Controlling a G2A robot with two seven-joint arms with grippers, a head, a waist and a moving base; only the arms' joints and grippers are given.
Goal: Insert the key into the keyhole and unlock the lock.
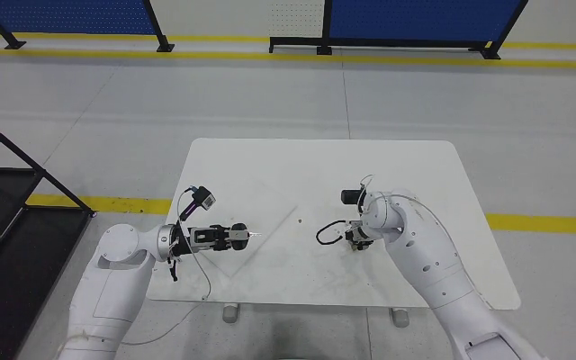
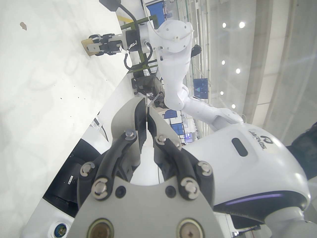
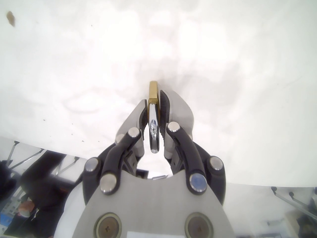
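A: Key, where was it?
B: The key (image 2: 147, 101) was pinched edge-on between the left gripper's (image 2: 147, 108) pads (image 2: 140, 121), with the blade poking out past the tips. In the top view that gripper sat lower left of centre, blade aimed toward frame right.

A: Lock?
B: The brass lock (image 3: 153, 90) was clamped in the right gripper (image 3: 154, 100). Its fingers (image 3: 164, 107) pressed on the flat sides, and the shackle (image 3: 153, 127) ran back between them. In the top view it was right of centre, low over the white table (image 1: 396, 171). Couldn't tell if it touched the surface.

A: Any contact between the two?
B: None. They were well apart, with bare table between them.

A: Step?
B: I judged it pre-insertion. Both parts were grasped, but approach and alignment weren't done yet and nothing was in the keyhole. The keyhole was too small to make out, and I couldn't tell the shackle's state either.

A: Next move?
B: Likely close the gap and line the blade up with the keyhole axis. The blade's flat would need rolling to match the slot. After that comes a straight push, then a twist about the blade. The right gripper has to hold the lock firm, or it'll rotate with the key.
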